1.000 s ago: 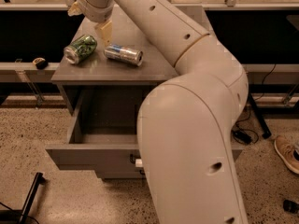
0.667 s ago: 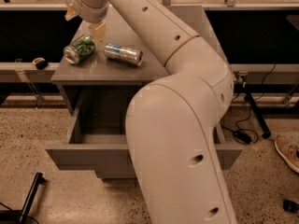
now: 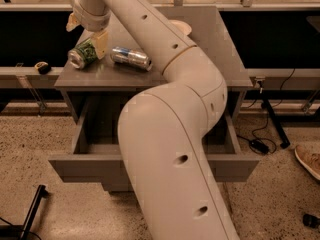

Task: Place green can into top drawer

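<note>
The green can lies on its side at the left of the grey cabinet top. My gripper hangs just above and behind it, open, with one pale finger by the can's right side and the other at its upper left. It holds nothing. The top drawer is pulled out below the cabinet top, and what I see of its inside is bare. My arm crosses in front of the drawer and hides its middle, its handle and its tag.
A silver-and-blue can lies on its side just right of the green can. A pale dish shows behind my arm. Cables and a shoe lie on the floor at right. A black stand leg is at lower left.
My gripper has come down a little closer to the green can, and my arm's lower section has swung left across the drawer front. Both cans are where they were.
</note>
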### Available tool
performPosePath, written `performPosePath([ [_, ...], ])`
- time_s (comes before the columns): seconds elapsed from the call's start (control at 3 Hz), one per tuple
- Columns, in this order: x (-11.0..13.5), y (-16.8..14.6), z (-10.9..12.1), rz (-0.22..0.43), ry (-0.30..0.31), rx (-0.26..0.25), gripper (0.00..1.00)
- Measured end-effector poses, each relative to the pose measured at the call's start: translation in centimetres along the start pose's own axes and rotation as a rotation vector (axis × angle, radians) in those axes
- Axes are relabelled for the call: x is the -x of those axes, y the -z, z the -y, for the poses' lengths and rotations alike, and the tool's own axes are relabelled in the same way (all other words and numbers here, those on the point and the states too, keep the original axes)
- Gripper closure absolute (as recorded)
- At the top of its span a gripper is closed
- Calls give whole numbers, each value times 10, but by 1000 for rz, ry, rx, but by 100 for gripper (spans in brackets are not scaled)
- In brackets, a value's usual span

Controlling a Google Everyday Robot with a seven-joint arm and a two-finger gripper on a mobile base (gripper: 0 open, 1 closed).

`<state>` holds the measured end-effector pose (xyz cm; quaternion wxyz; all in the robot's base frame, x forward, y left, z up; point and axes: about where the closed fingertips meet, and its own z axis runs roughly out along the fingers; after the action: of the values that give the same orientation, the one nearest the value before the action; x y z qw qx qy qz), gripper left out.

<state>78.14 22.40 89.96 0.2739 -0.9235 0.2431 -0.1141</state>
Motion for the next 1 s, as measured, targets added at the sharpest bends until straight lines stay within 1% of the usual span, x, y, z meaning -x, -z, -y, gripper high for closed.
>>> performPosePath([
  [0.33, 11, -15, 1, 36, 16, 20, 25],
  [0.67, 20, -34, -1, 71, 22, 49, 30],
  [1.0, 23, -43, -2, 83, 29, 68, 46],
])
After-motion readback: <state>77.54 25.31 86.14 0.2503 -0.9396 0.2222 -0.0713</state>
